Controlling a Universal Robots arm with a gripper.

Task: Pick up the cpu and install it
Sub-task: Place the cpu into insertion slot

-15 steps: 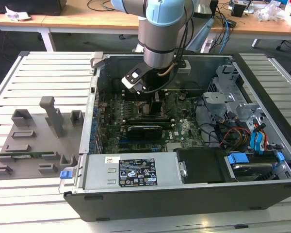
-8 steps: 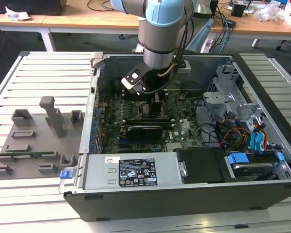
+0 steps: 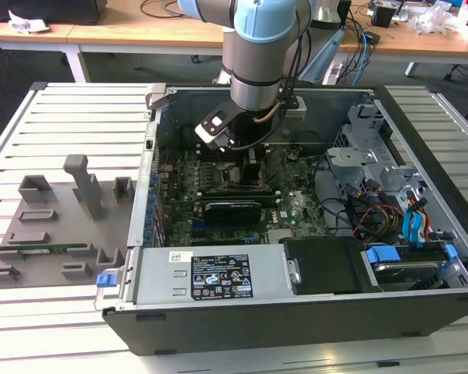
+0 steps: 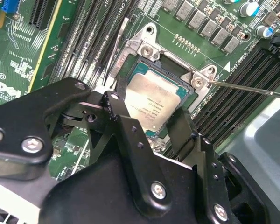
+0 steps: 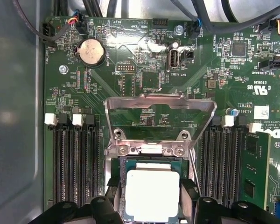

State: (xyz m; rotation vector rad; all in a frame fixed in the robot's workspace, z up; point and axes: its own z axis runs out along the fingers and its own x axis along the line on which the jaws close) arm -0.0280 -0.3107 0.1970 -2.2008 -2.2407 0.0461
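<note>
1. My gripper (image 4: 147, 112) hangs over the socket (image 4: 147, 44) inside the case (image 3: 296, 327), below the arm in the upper middle of the exterior view. The cpu (image 4: 151, 100) lies in the socket right under it. I cannot tell whether I am clamped on the cpu or free of it.
2. The worst risk, as I judge it, is dragging the cpu sideways. If I am gripping it and pull away at a slant, it could scrape across the socket's contacts or end up skewed.
3. A cpu that is not fully square in its seat could be damaged if anything presses on it.
4. The hinged plate (image 5: 161, 100) stands open just beside the socket, and a thin lever (image 4: 252, 88) juts out near one corner. A careless swing of my wrist could catch either.
5. The memory slots (image 5: 74, 163) crowd both sides of the socket, so there is little room to drift.
6. The cpu is a flat square with a pale silvery top plate, faint print on it and a narrow green margin. It looks level in both wrist views, but my gripper hides its near edge, so I cannot vouch for the seating.
</note>
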